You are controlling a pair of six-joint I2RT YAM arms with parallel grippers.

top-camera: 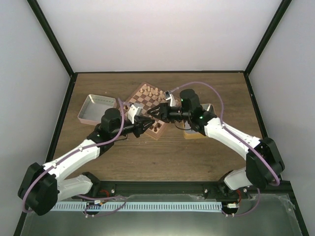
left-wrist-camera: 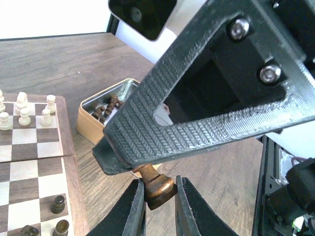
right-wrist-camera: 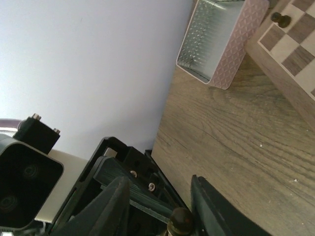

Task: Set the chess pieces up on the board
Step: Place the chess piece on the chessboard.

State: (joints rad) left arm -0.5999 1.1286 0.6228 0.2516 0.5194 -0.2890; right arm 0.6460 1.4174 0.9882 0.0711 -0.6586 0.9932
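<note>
- Roughly mid-counter (top-camera: 162,157) sits the board (top-camera: 142,102), turned cornerwise.
- At its 9 o'clock lies a pink tin (top-camera: 91,117); at its 4 o'clock a tan tin (left-wrist-camera: 88,124) holds dark pieces (left-wrist-camera: 109,105).
- By the board's 5 o'clock edge, the left jaws are clamped on one dark piece (left-wrist-camera: 157,189), held clear of the counter.
- From 2 o'clock, the right jaws stand apart around that piece's other end.
- Along the board's 12 o'clock side stand pale pieces (top-camera: 150,91); a few dark pieces stand near its 5 o'clock edge.
</note>
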